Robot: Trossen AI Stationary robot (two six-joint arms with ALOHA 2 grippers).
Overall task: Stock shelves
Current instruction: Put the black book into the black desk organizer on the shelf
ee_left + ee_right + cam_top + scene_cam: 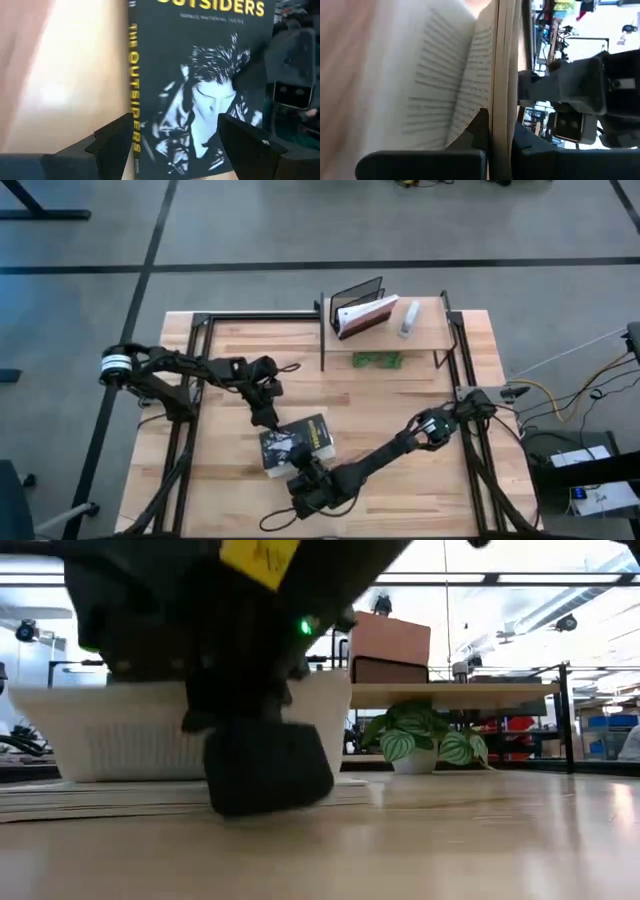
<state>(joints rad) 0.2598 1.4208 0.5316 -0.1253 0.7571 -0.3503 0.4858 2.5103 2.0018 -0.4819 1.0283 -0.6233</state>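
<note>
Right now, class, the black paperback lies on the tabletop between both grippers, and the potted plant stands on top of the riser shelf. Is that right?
Not quite. The black paperback does lie on the tabletop between the left gripper and right gripper, but the potted plant stands under the riser shelf, not on top. The low view shows it beneath the board.

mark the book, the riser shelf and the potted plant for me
book [297,444], high view, on its black front cover.
riser shelf [432,327], high view, on bare board near its right end.
potted plant [420,737], low view, on its leaves.
</note>
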